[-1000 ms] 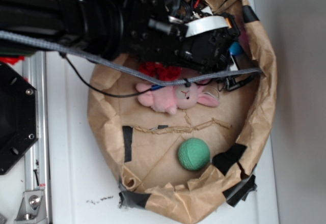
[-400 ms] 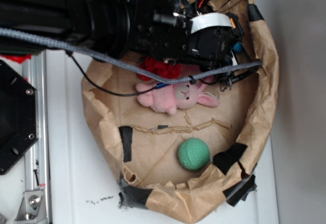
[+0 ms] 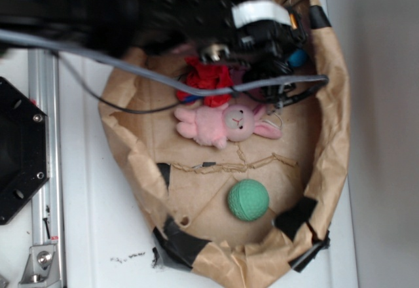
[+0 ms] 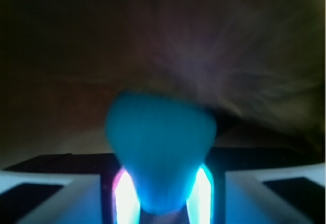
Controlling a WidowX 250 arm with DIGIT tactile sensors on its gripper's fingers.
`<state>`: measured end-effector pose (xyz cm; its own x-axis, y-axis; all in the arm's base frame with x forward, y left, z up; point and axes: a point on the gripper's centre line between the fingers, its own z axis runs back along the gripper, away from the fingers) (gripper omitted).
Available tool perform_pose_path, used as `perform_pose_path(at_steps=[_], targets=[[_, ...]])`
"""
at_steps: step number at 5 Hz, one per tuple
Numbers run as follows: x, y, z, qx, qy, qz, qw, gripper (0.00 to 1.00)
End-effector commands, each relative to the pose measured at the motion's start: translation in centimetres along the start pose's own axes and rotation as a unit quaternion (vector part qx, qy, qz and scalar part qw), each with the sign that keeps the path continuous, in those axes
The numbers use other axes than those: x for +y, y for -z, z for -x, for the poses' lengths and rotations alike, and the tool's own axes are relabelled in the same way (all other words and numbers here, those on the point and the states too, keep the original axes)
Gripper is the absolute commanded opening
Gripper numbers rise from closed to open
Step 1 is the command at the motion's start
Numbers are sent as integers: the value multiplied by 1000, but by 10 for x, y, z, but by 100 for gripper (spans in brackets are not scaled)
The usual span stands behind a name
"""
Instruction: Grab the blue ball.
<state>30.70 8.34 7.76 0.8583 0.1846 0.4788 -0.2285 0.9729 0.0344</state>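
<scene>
Wrist view shows the blue ball (image 4: 160, 155) between my two fingers (image 4: 204, 193), which sit narrow against its sides, so I judge my gripper (image 4: 162, 196) has closed on it. In the exterior view the ball (image 3: 298, 57) peeks out beside my arm, near the far wall of the paper bowl (image 3: 334, 137). The grasp step looks nearly complete; next I should lift slowly, holding my squeeze.

A plain white table (image 3: 98, 235) carries a crumpled brown paper nest with black tape patches along its rim (image 3: 330, 163). Beside it at the left edge lie a silver aluminium rail (image 3: 44, 170) and a black angular metal plate (image 3: 19, 150), with small dark scuff marks (image 3: 127, 258) near the front.
</scene>
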Motion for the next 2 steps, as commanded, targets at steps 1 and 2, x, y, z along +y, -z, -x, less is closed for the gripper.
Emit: perform_pose_path(at_steps=[1, 2], targets=[[-5, -114, -25, 14, 68, 12, 998, 0], [-21, -109, -18, 136, 18, 104, 985, 0]])
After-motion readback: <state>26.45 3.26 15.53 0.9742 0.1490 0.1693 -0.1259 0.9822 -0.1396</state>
